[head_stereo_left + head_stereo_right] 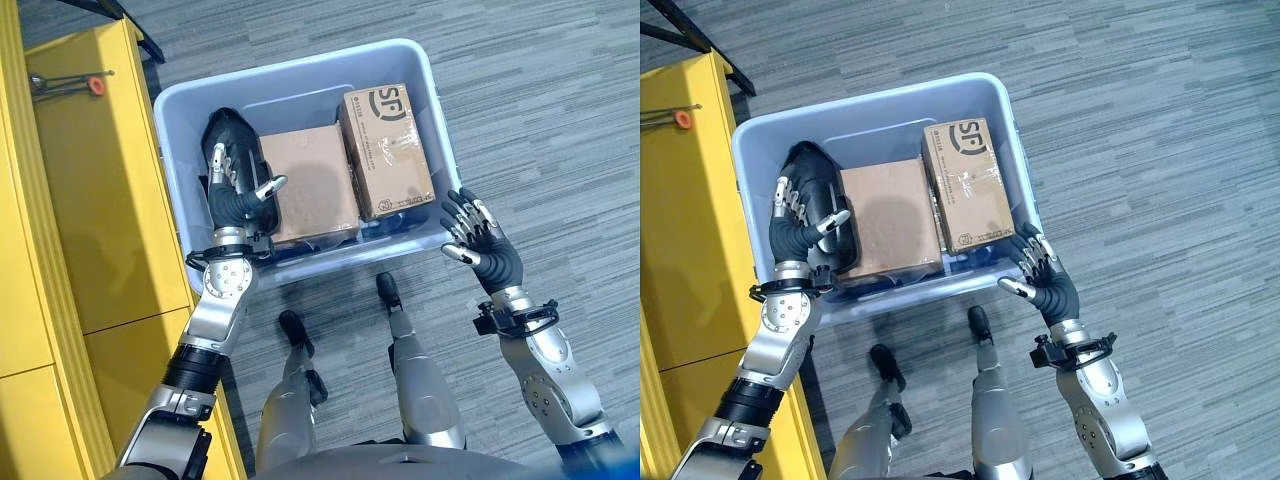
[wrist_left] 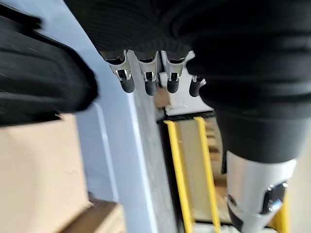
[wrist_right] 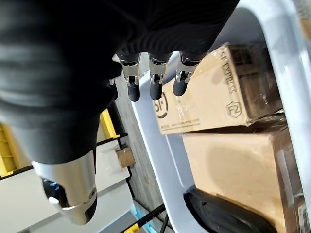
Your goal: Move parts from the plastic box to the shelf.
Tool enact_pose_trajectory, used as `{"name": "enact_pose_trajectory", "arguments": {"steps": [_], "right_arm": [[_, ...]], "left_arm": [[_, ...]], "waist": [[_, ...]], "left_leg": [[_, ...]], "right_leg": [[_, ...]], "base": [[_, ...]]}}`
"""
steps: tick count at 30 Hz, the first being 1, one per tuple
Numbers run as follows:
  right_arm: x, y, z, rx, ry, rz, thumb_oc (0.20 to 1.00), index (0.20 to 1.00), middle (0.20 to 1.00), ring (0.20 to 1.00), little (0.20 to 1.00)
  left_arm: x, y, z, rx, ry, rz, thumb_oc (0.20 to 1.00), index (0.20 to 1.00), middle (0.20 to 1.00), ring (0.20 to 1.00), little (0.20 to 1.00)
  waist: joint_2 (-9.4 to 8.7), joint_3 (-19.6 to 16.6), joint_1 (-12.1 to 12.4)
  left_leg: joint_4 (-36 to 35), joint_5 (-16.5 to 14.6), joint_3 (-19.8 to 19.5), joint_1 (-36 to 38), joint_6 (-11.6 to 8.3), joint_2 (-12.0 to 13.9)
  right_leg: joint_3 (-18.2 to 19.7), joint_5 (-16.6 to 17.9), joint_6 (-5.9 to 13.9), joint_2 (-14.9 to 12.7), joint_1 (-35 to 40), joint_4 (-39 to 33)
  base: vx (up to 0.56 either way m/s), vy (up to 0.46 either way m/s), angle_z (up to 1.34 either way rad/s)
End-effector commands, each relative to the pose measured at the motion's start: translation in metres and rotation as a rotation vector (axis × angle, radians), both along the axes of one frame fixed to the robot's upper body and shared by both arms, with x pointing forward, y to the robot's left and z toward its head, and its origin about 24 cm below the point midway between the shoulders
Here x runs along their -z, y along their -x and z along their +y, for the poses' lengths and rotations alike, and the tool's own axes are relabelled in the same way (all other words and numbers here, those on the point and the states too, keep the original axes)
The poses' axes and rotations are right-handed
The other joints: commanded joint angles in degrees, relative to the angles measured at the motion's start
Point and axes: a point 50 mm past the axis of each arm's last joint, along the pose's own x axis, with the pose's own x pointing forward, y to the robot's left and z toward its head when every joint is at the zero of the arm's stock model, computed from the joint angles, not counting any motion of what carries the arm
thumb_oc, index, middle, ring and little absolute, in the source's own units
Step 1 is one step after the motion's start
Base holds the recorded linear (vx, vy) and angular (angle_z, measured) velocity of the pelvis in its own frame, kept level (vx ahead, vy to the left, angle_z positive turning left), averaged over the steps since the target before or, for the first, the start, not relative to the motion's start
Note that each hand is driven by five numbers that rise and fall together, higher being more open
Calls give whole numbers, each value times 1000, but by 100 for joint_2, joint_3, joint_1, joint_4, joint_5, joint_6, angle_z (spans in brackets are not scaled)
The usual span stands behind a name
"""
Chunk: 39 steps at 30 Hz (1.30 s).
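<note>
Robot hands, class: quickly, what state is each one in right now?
Left robot hand: open, inside the plastic box, holding nothing.
Right robot hand: open, outside the box, holding nothing.

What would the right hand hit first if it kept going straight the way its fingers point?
Probably the blue plastic box's near right corner; the right hand points at it from outside, though depth is unclear.
</note>
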Motion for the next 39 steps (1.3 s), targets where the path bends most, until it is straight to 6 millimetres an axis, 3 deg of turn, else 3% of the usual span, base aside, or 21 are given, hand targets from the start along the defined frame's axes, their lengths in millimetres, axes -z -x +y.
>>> {"name": "enact_pose_trajectory", "arguments": {"steps": [1, 10, 20, 27, 39], "right_arm": [[-26, 6, 0, 13, -73, -147, 1000, 1000, 1000, 1000, 1000], [-28, 3, 3, 10, -89, -156, 1000, 1000, 1000, 1000, 1000], [-28, 5, 12, -53, -113, -156, 1000, 1000, 1000, 1000, 1000], [-25, 7, 14, -84, -122, -141, 1000, 1000, 1000, 1000, 1000], [-23, 12, 14, -87, -125, -131, 1000, 1000, 1000, 1000, 1000]], "left_arm": [[-23, 0, 18, -108, -16, -139, 1000, 1000, 1000, 1000, 1000], [-24, -10, 28, -193, -49, -113, 1000, 1000, 1000, 1000, 1000], [-31, -48, 31, -180, -159, -2, 1000, 1000, 1000, 1000, 1000], [-35, -61, 30, -136, -190, 42, 1000, 1000, 1000, 1000, 1000], [9, -68, -13, 47, -92, 215, 1000, 1000, 1000, 1000, 1000]], "waist": [[-136, -118, 13], [-251, 18, 10], [-359, 114, -180], [-418, 182, -284], [-348, 197, -392]], "left_leg": [[80, 99, -212, 351, -388, 470], [68, 158, -274, 151, -407, 486], [31, 16, -134, 132, -488, 517], [31, 19, -52, 138, -525, 548], [31, -17, 21, 235, -535, 560]], "right_leg": [[-126, -46, 270, -111, -321, 478], [-192, -17, 265, -100, -478, 487], [-111, -58, 339, -36, -660, 461], [-50, -22, 354, 0, -723, 453], [-38, -23, 347, -5, -682, 421]], "base": [[0, 0, 0], [0, 0, 0], [21, 29, -2], [1, 8, -10], [3, 3, -3]]}}
